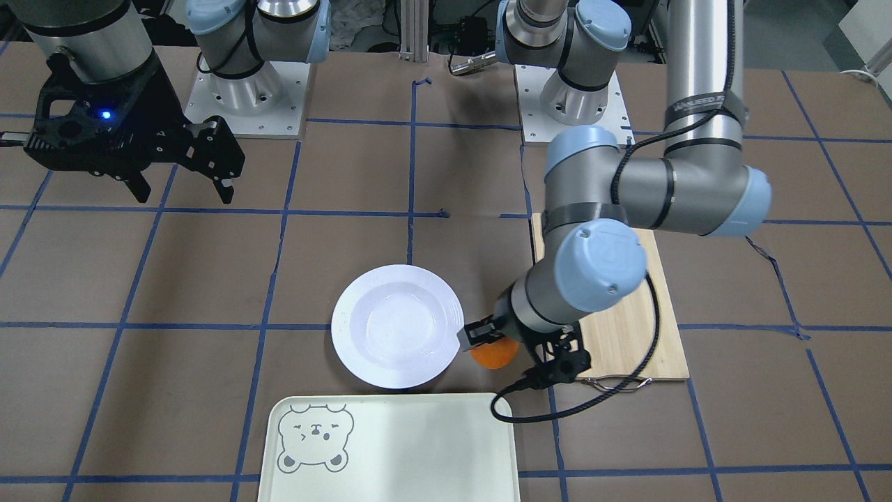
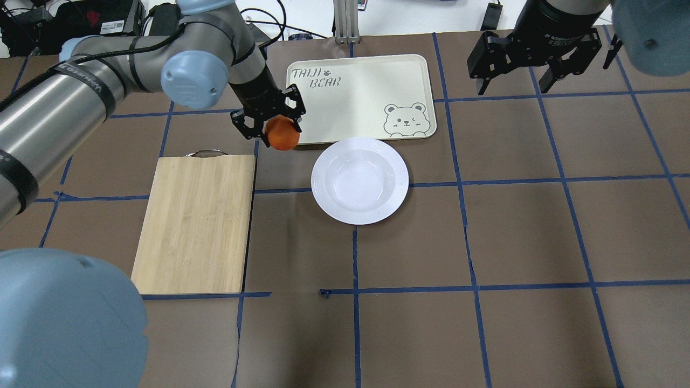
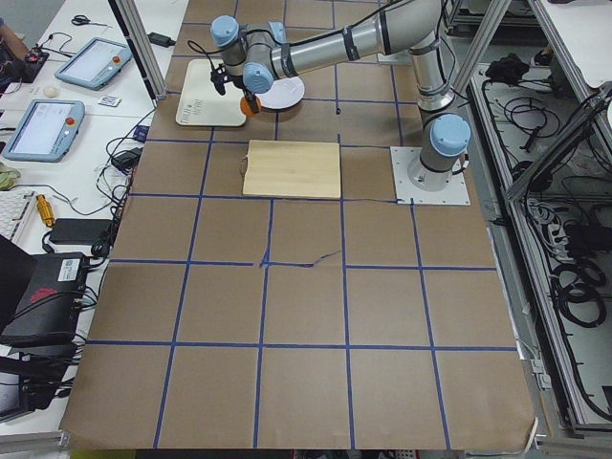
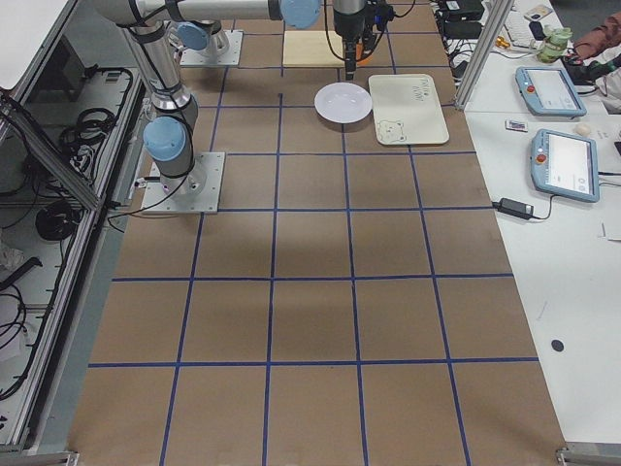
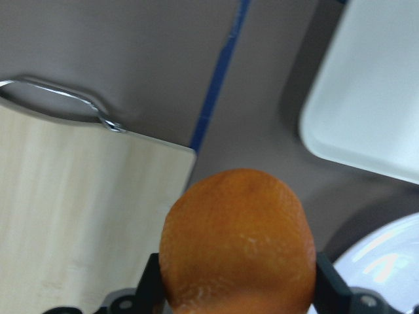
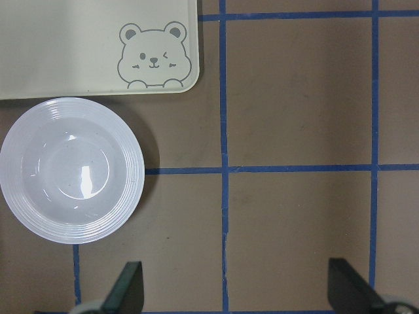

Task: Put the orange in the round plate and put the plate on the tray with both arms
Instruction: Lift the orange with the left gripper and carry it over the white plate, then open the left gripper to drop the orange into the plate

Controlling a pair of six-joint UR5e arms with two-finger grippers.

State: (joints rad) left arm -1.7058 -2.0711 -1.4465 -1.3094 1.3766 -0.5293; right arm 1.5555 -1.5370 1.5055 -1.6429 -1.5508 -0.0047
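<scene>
My left gripper is shut on the orange and holds it above the table, just left of the round plate. The fruit fills the left wrist view between the black fingers. White and glossy, the plate lies empty on the brown table, close to the tray. That pale tray carries a bear face in one corner. High over the table's right side, my right gripper hangs open and holds nothing; the plate and tray show beneath it.
A bamboo cutting board with a metal handle lies left of the plate, under the left arm. Blue tape lines grid the brown table. Tablets and cables sit on side benches beyond the table's far edge.
</scene>
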